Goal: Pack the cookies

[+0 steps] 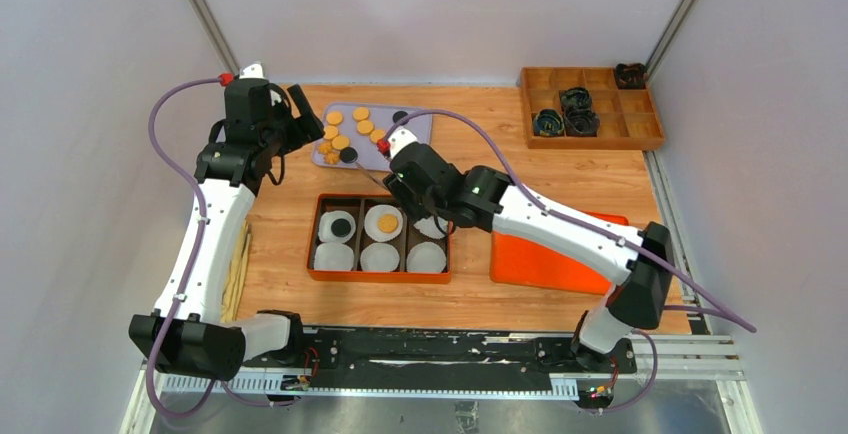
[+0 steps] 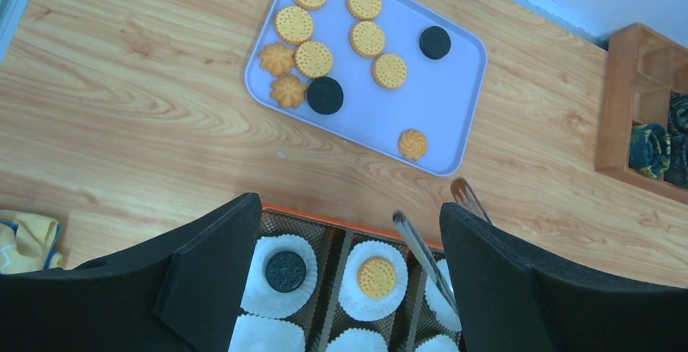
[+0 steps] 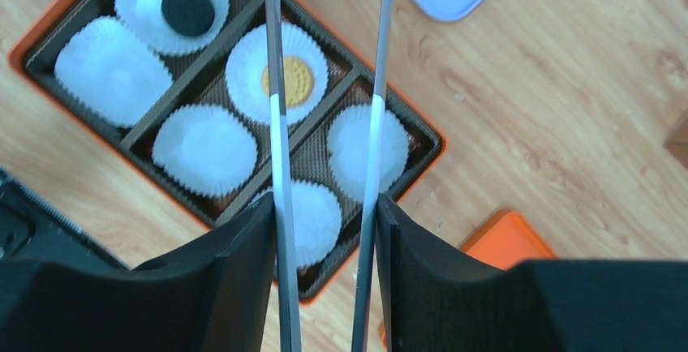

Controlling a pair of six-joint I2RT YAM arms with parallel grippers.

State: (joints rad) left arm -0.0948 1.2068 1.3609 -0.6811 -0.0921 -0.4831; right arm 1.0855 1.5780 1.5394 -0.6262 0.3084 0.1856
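Several golden cookies point(image 1: 345, 129) and two black ones point(image 2: 325, 95) lie on a lavender tray point(image 2: 454, 92). An orange box point(image 1: 318, 254) holds six white paper cups. The far-left cup holds a black cookie point(image 2: 285, 270), and the far-middle cup holds a golden cookie point(image 3: 298, 81). My left gripper point(image 2: 349, 206) is open and empty, high beside the tray's left end, and also shows in the top view point(image 1: 300, 124). My right gripper point(image 3: 324, 206) is shut on metal tongs point(image 3: 276, 125). The tongs are spread and empty, and their tips reach past the box toward the tray.
A wooden divided organiser point(image 1: 640, 139) with dark objects stands at the back right. An orange lid point(image 1: 545, 254) lies right of the box, under my right arm. A yellow cloth point(image 2: 24, 238) lies at the table's left edge.
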